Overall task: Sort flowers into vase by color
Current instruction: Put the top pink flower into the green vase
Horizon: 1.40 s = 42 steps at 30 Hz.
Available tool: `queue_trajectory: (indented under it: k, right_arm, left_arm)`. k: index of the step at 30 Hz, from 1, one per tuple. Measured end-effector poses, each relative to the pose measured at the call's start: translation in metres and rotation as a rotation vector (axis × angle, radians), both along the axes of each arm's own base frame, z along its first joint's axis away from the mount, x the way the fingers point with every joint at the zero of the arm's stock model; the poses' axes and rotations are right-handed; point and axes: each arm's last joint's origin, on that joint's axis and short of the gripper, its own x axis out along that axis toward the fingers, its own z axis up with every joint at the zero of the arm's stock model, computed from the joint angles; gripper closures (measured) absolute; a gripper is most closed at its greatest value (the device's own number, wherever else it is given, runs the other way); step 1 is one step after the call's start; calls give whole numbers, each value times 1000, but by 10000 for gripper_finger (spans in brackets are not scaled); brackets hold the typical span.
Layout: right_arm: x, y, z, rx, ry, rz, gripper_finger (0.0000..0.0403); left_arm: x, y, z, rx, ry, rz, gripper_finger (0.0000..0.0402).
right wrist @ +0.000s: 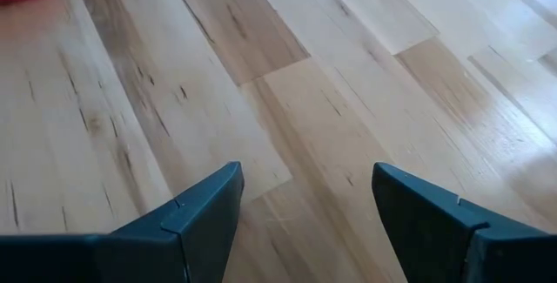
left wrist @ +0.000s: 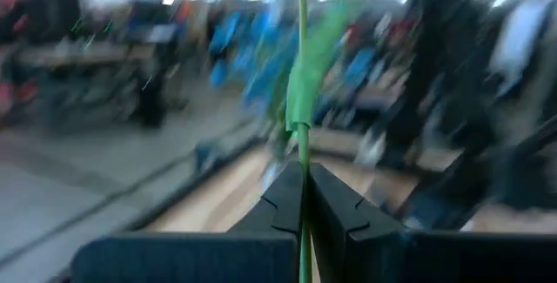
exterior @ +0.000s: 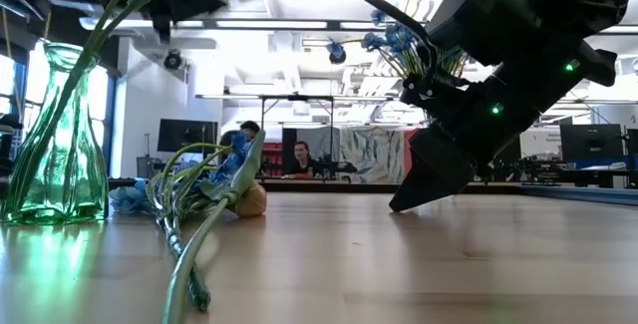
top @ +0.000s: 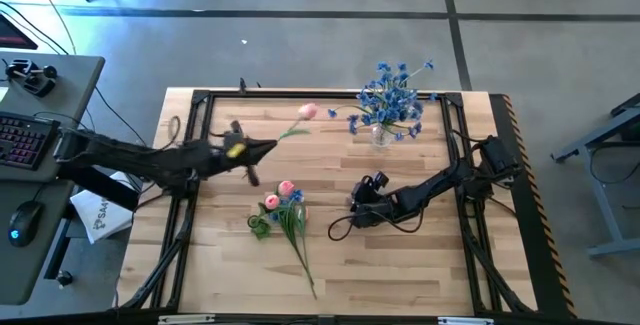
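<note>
My left gripper (top: 262, 149) (left wrist: 303, 198) is shut on a pink flower, whose bud (top: 307, 112) is up over the far left of the table. A clear vase (top: 380, 135) near the far edge holds blue blossoms (top: 392, 100). More flowers (top: 285, 205) (exterior: 204, 189), pink buds and blue sprays, lie at the table's middle with their stems (top: 303, 260) pointing toward the near edge. Beside them stands a green glass vase (exterior: 58, 150) with a green stem in it. My right gripper (top: 356, 208) (right wrist: 305, 205) is open, low over bare wood to the right of that pile. My left gripper pinches the pink flower's thin green stem (left wrist: 302, 157) between its two fingers, low on the stem. The fingers come level from the table's left and lie roughly along the stem. The flower is lifted clear, its leaf (left wrist: 306, 74) and bud reaching out past the fingertips.
A black frame (top: 200, 105) runs round the tabletop. A dark cable (top: 345, 227) loops beside my right gripper. A desk with a keyboard (top: 25, 140) stands off the left side. People sit in the room beyond (exterior: 297, 160). Bare wood lies near the right edge (top: 420, 265).
</note>
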Motion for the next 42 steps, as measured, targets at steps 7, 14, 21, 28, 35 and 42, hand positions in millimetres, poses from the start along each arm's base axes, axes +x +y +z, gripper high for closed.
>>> queue_trajectory:
  k: [7, 14, 21, 28, 35, 42]
  right_arm:
    - [1, 0, 1, -4, -6, -3, 144]
    - [1, 0, 1, -7, -12, -6, 144]
    - [1, 0, 2, -8, -18, -8, 144]
    - [2, 0, 3, -4, -31, -9, 144]
    - [4, 1, 4, 2, -42, 9, 144]
    - [4, 1, 4, -4, -37, 22, 144]
  left_arm:
    - [-22, -29, 32, 4, -273, -306, 401]
    - [-28, -58, 21, -8, -427, -490, 401]
    - [-35, -81, -2, 61, -568, -570, 401]
    - [-10, -105, -6, 123, -508, -572, 401]
    - [7, -122, -10, 174, -455, -572, 401]
    - [9, -129, -21, 233, -380, -518, 401]
